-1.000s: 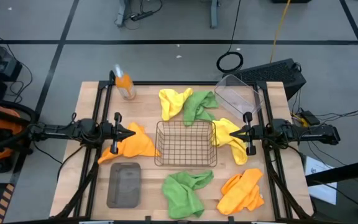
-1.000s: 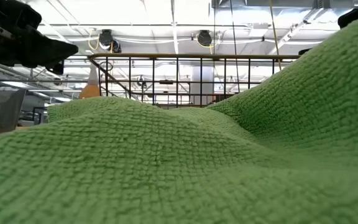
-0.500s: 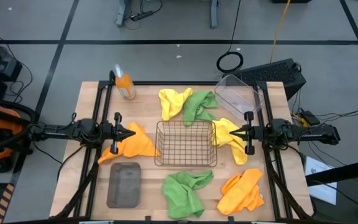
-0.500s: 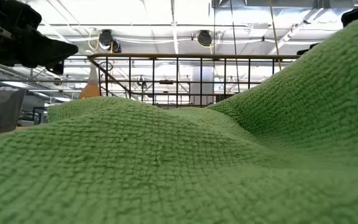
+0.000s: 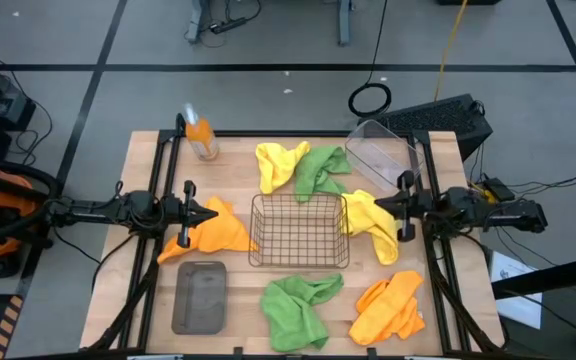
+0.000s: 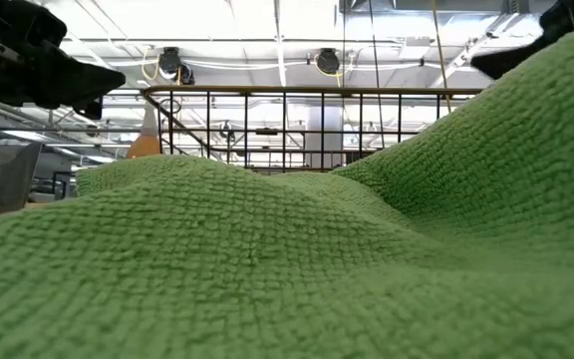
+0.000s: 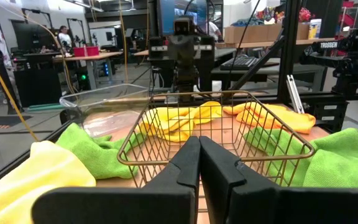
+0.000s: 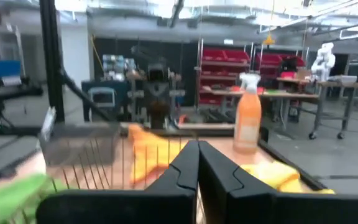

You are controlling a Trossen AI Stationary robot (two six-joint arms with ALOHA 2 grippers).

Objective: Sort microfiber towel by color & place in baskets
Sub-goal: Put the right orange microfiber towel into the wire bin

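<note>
A square dark wire-mesh basket (image 5: 299,231) sits upright and empty at the middle of the wooden table (image 5: 148,160), its open top facing the overhead camera and its slightly longer side running from one arm toward the other. The left gripper (image 5: 214,213) hangs just off the basket's left edge, fingers pressed together and pointing at it, directly over an orange microfiber towel (image 5: 218,232) spread on the wood. The right gripper (image 5: 376,208) mirrors it from the opposite side, also closed, its tips above a yellow microfiber towel (image 5: 371,222) that lies against the basket's right edge.

A clear plastic rectangular tub (image 5: 385,153) stands at the far right corner, turned at a slant to the table's edges, well behind the right gripper. A shallow grey rectangular tray (image 5: 199,296) lies near the front left, its long axis running front to back, just in front of the left arm.

Behind the basket, a second yellow towel (image 5: 279,163) and a green towel (image 5: 321,168) lie touching. In front of it rest another green towel (image 5: 296,304) and, to its right, another orange towel (image 5: 389,307). An orange spray bottle (image 5: 200,134) stands at the far left.
</note>
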